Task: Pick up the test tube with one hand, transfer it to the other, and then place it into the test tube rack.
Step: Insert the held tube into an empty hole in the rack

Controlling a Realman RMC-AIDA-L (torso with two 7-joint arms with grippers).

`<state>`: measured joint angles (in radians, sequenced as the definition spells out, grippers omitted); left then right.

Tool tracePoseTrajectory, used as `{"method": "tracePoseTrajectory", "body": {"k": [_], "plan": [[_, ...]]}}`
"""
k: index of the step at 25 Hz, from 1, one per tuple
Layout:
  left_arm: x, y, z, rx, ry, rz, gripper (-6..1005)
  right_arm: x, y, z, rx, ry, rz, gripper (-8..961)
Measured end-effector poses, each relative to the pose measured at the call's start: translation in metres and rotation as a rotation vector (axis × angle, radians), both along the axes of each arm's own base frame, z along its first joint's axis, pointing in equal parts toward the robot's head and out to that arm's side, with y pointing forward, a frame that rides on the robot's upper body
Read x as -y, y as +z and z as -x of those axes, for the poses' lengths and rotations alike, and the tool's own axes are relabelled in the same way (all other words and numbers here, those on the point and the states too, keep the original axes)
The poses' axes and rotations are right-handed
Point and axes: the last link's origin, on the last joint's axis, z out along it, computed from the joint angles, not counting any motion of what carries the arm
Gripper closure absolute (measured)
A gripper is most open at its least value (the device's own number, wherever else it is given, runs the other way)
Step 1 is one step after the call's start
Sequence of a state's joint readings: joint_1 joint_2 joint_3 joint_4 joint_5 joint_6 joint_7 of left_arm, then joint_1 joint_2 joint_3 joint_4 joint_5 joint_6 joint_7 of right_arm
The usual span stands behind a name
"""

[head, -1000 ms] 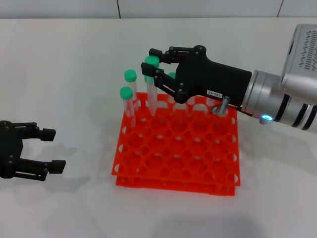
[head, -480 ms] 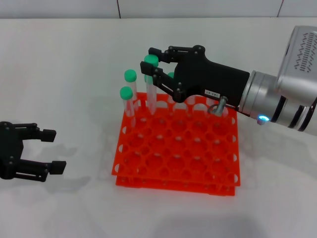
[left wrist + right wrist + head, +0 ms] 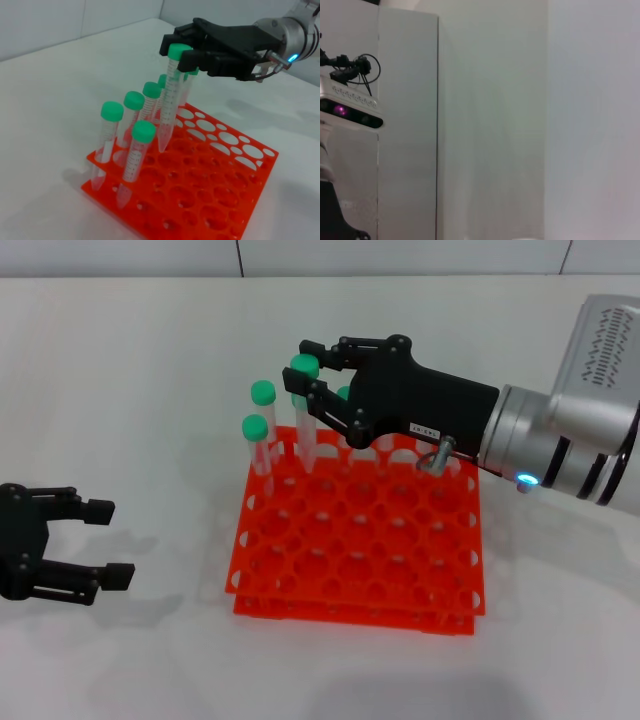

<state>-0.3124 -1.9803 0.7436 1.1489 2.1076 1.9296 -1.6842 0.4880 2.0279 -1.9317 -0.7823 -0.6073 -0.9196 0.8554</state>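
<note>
My right pincer [image 3: 312,368] reaches in from the right on its silver wrist, arm nearly level, fingers [image 3: 186,59] clamped with the white label showing on its body. My left pincer [image 3: 100,538] hangs low at the left, fingers spread apart.

Glossy orange plastic rack [image 3: 360,540], clear plastic tube [image 3: 169,107] with a matt green cap, on a smooth white table [image 3: 130,390].

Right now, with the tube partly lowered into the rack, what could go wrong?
The test tube hangs tilted from the right gripper, its tip at a hole in the test tube rack; it may jam or miss. Neighbouring tubes stand close, so the fingers could knock them.
</note>
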Motion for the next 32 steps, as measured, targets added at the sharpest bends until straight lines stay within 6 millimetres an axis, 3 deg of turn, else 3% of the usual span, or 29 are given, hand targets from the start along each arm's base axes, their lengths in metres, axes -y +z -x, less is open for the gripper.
{"method": "tracePoseTrajectory", "body": {"k": [32], "plan": [[-0.0007, 0.0005, -0.0007, 0.003, -0.005, -0.004, 113, 0.0001, -0.0083, 0.0042, 0.008, 0.011, 0.02, 679]]}}
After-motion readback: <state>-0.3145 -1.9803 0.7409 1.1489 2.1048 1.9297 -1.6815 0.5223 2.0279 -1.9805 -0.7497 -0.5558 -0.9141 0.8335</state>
